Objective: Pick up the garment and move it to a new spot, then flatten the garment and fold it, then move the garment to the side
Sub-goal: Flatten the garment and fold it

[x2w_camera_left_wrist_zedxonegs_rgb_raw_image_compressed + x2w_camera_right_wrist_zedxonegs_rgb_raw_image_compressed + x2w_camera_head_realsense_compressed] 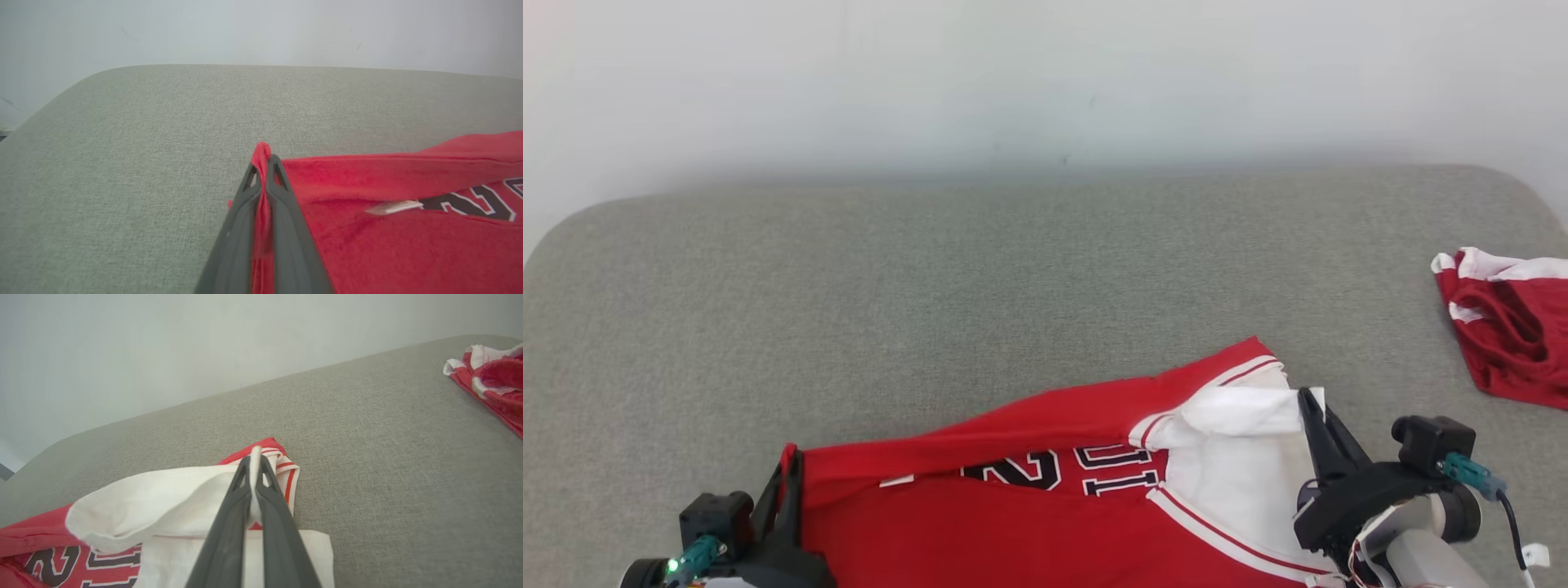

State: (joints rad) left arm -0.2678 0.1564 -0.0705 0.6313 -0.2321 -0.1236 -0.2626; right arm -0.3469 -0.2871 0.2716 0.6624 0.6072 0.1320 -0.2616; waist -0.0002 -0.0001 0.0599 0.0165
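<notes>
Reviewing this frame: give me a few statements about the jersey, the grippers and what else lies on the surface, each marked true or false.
1. The left gripper has its fingers shut on a red edge of the jersey. True.
2. The right gripper hangs open above the jersey. False: it is shut on the jersey's white fabric.
3. A second red and white garment lies apart at the right. True.
4. The jersey lies fully flat. False: a red fold covers the top of the lettering.
</notes>
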